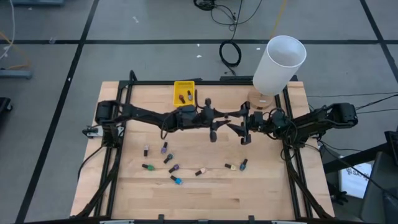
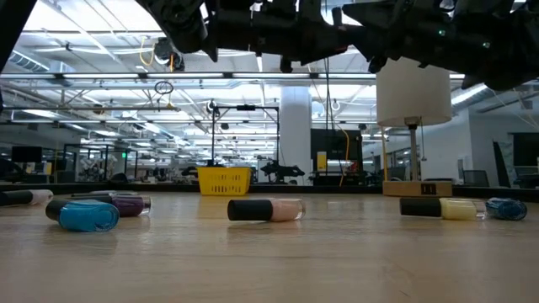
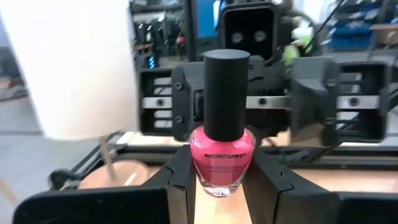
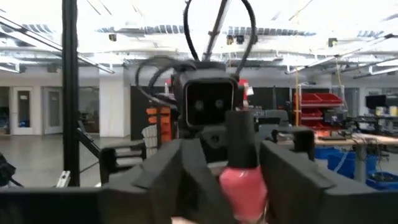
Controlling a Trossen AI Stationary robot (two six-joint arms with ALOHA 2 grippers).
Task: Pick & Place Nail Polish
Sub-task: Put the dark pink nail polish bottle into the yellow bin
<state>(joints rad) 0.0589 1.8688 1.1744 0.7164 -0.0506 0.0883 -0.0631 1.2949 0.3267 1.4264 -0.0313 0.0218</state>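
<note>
A red nail polish bottle (image 3: pixel 222 158) with a black cap stands upright between the fingers of my left gripper (image 3: pixel 222 186), which is shut on it above the table's middle (image 1: pixel 214 124). My right gripper (image 1: pixel 242 127) faces it from the right and is open. Its fingers stand on either side of the same bottle (image 4: pixel 241 183); I cannot tell whether they touch it. Several more bottles lie on their sides on the table (image 1: pixel 165 149), among them a blue one (image 2: pixel 84 215) and a beige one (image 2: pixel 268 210). My left gripper pinches the bottle's round glass body (image 3: pixel 199 165) between its two fingers (image 3: pixel 177 183), one on each side. The fingers come level from the table's left. The bottle stands upright, cap up, lifted clear of the table.
A small yellow bin (image 1: pixel 184 93) with two bottles in it sits at the far edge, left of centre. A white-shaded lamp (image 1: pixel 280 62) stands at the far right, close behind my right arm. The near half of the table holds only the scattered bottles.
</note>
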